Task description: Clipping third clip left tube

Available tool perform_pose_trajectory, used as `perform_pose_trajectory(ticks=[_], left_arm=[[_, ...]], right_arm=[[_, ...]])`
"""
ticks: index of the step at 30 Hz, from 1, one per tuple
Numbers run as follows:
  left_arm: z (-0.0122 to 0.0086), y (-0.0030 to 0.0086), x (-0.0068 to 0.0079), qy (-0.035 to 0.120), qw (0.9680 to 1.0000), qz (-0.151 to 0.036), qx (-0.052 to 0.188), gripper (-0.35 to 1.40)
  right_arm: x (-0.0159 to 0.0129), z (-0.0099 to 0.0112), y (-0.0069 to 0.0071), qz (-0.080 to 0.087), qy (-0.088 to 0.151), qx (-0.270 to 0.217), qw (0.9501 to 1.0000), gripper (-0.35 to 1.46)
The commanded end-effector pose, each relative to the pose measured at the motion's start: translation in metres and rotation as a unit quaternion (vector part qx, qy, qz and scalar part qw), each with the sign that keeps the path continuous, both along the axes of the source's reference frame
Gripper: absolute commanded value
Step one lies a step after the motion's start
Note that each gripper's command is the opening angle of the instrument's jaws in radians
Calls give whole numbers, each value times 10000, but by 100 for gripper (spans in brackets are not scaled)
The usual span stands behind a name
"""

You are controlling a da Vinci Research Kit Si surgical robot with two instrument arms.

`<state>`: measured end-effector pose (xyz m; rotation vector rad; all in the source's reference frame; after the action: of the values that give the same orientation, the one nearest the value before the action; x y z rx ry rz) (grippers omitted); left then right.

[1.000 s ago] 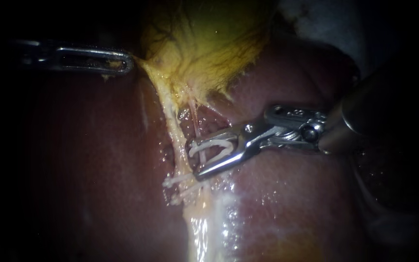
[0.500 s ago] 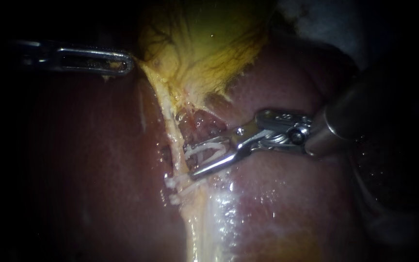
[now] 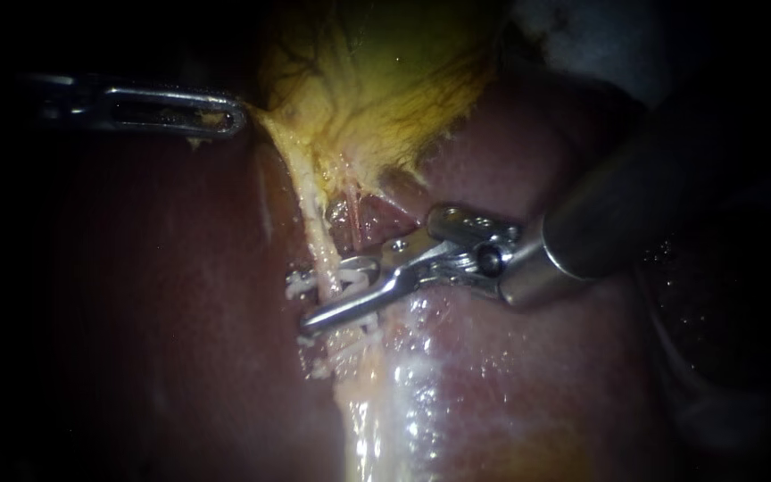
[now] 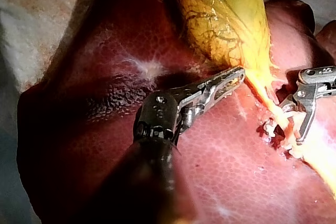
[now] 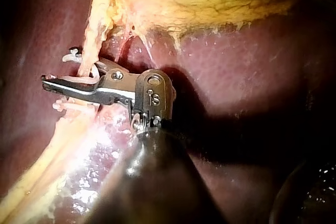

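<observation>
Listing what we have on the liver [image 3: 537, 375], item by item.

1. Gallbladder [image 3: 385, 80]: yellow-green and veined. It lies on the liver and narrows to a fatty neck.

2. Our left instrument [image 3: 236, 116]: slotted jaws lying together. They pinch the pale fringe at the gallbladder's neck and hold it out sideways. The shaft runs off toward the liver's dark outer edge.

3. Left tube [image 3: 319, 241]: a pale yellow cord. It runs from the gallbladder's neck down the middle of the liver's surface into a glistening strip of fat.

4. Our right instrument [image 3: 336, 290]: jaws still open across the left tube, one on each side of it. They carry the white clip.

5. Clip [image 3: 299, 286]: white, set across the left tube. Its free ends stick out past the tube on the side away from the right instrument's shaft. The right wrist view shows those ends curling just beyond the jaw tips.

6. Lower clips [image 3: 321, 366]: two white ones already on the same tube. They sit just beyond the right instrument's jaws, on the side away from the gallbladder. The nearer one is partly hidden by the lower jaw.

7. Pale cloth [image 4: 31, 3]: seen in the left wrist view beyond the liver's edge, well apart from the tube.
</observation>
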<state>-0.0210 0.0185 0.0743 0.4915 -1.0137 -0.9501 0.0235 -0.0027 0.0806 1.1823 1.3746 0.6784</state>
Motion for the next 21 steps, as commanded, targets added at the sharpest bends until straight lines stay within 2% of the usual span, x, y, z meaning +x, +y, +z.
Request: perform_pose_trajectory(ticks=[1,8,12,18,21], left_arm=[[0,0,0,1,10000,-1,1,-35],[1,1,0,1,10000,-1,1,-35],[1,1,0,1,10000,-1,1,-35],[1,1,0,0,10000,-1,2,-35],[1,1,0,0,10000,-1,1,-35]], right_arm=[[0,-4,1,91,-95,36,9999,52],[3,-19,12,428,-250,170,9986,52],[2,-26,18,562,-316,227,9977,51],[3,-34,20,568,-333,278,9974,38],[3,-34,20,543,-374,389,9971,18]])
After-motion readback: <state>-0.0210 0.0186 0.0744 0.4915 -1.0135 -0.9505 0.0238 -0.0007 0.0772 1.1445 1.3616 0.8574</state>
